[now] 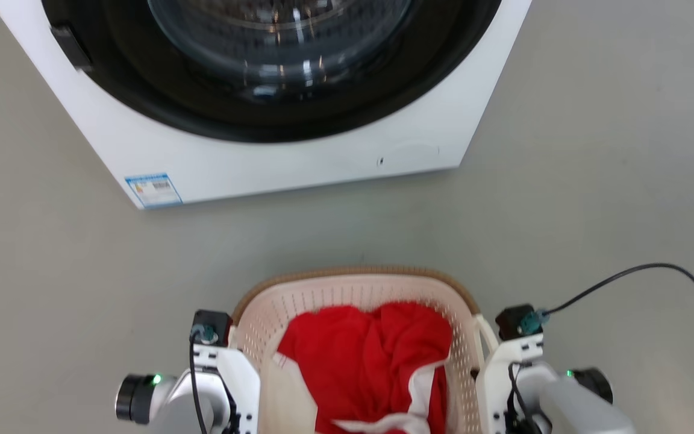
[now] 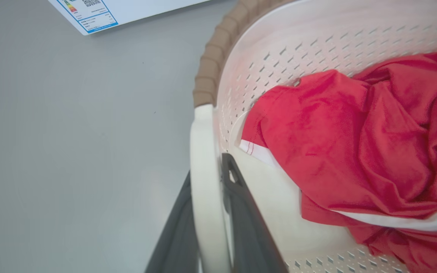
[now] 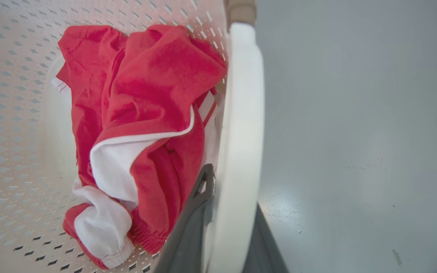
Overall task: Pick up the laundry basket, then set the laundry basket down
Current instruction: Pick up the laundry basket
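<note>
My left gripper (image 2: 208,170) clamps the laundry basket (image 1: 353,289) by its left loop handle (image 2: 203,144). My right gripper (image 3: 233,189) clamps the right handle (image 3: 243,94), one finger inside and one outside. The cream perforated basket, brown-rimmed, sits between my wrists and holds a red garment (image 1: 365,355). Around it is grey floor (image 1: 594,181), with a white washer (image 1: 299,163) beyond.

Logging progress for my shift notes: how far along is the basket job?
Done: left gripper and right gripper are each shut on a white handle of the basket. In hand: the lift; I cannot tell whether it is off the floor. Left: setting it down.
</note>
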